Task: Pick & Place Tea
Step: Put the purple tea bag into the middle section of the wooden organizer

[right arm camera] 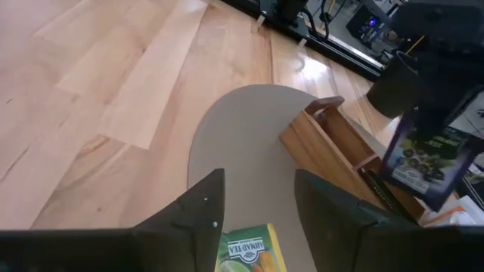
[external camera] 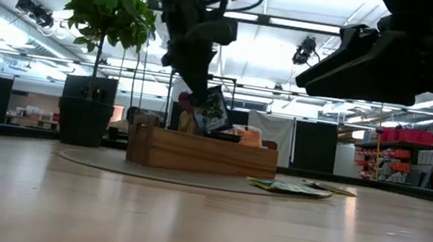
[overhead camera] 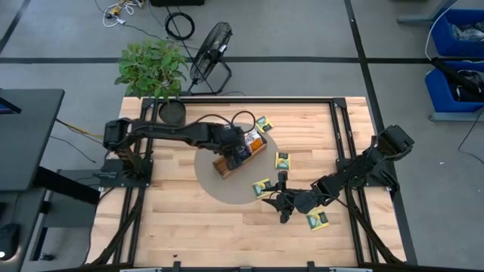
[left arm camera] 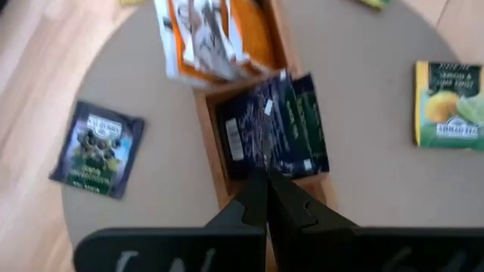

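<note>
A long brown wooden tray [overhead camera: 227, 162] sits on a round grey mat in the middle of the table. My left gripper [left arm camera: 266, 181] is above the tray, shut on a dark navy tea packet [left arm camera: 276, 125]. Orange-and-white packets [left arm camera: 212, 38] lie in the tray's neighbouring compartment. Another navy packet [left arm camera: 98, 147] and yellow-green packets [overhead camera: 283, 159] [overhead camera: 262, 187] lie flat on the mat. One more packet [overhead camera: 318, 220] lies on the bare wood. My right gripper [right arm camera: 253, 208] hovers open above a yellow-green packet [right arm camera: 246, 253], which shows between its fingers. My left gripper pinches the navy packet by its upper edge [left arm camera: 265, 165] between both fingers, coming from above and pointing down. The packet [external camera: 214, 108] hangs tilted below the fingers, its lower edge about level with the tray's top rim [external camera: 197, 135]. Whether it touches the tray I cannot tell.
A potted plant [overhead camera: 151, 68] and a fan [overhead camera: 212, 53] stand beyond the far left corner. A dark round object [overhead camera: 172, 112] rests on the table's far left. Black frame rails [overhead camera: 336, 128] run along the sides. Bare wood [overhead camera: 189, 227] stretches toward the near edge.
</note>
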